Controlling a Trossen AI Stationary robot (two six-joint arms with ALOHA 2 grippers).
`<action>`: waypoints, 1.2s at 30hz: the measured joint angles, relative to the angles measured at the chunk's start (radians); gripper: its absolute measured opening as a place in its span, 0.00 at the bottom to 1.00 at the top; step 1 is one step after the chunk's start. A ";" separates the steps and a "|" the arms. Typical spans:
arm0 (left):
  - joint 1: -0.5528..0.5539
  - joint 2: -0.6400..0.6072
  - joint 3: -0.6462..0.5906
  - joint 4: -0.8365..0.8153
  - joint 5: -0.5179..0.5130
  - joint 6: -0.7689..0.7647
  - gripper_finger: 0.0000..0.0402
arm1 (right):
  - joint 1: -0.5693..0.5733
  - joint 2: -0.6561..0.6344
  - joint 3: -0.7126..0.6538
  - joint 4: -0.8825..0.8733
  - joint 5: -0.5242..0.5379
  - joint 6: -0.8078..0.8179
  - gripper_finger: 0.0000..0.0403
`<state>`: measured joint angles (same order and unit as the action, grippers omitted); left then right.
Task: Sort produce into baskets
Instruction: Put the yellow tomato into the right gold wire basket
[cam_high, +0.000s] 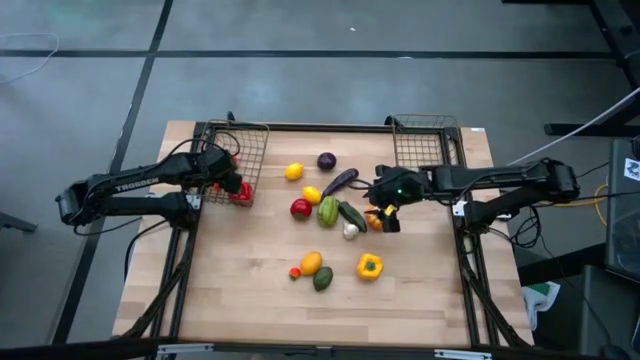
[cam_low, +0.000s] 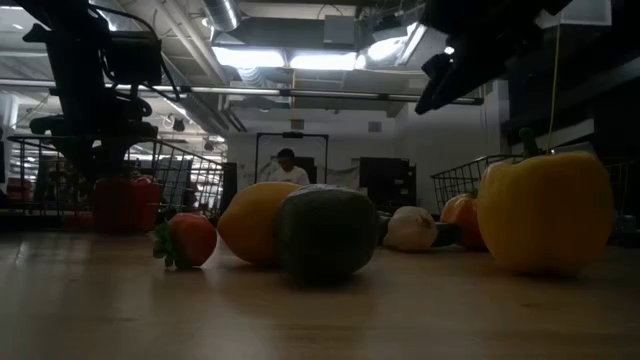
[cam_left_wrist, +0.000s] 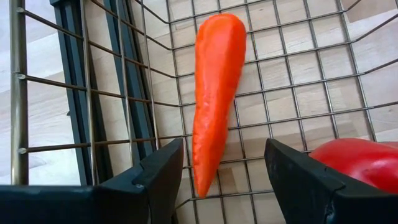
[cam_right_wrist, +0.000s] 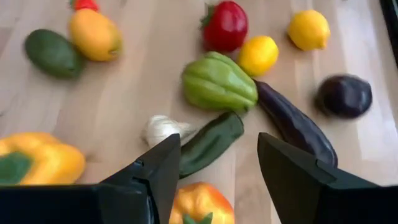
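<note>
Orange carrot (cam_left_wrist: 214, 93) between open left pincer (cam_left_wrist: 222, 180) fingers — in basket (cam_left_wrist: 298, 74).

Pale wood table (cam_high: 250, 290), thin wire basket (cam_left_wrist: 298, 74), glossy smooth carrot (cam_left_wrist: 214, 81)

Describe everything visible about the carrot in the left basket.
The smooth, glossy orange plastic-looking toy carrot is a long tapered cone with a rounded thick end and a narrower tip, and no green top is visible. It lies flat on the floor of the dark thin-wire mesh basket on the table's left, near one basket wall. A red pepper lies apart beside it in the same basket. The left gripper hovers over it with its fingers spread either side of the tip, not gripping it.
</note>
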<state>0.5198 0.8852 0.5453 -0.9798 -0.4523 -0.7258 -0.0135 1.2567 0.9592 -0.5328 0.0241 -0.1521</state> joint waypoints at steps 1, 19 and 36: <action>0.000 0.000 0.000 0.000 0.000 -0.001 0.55 | 0.000 0.004 0.000 -0.003 0.011 0.025 0.53; 0.000 0.000 0.000 0.000 0.000 -0.001 0.55 | 0.000 0.016 0.000 -0.155 -0.081 0.062 0.59; 0.000 0.000 0.000 0.000 0.000 -0.001 0.55 | 0.000 0.084 -0.005 -0.219 -0.095 -0.175 0.91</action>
<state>0.5198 0.8852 0.5453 -0.9802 -0.4522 -0.7265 -0.0135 1.3411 0.9543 -0.7515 -0.0708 -0.3274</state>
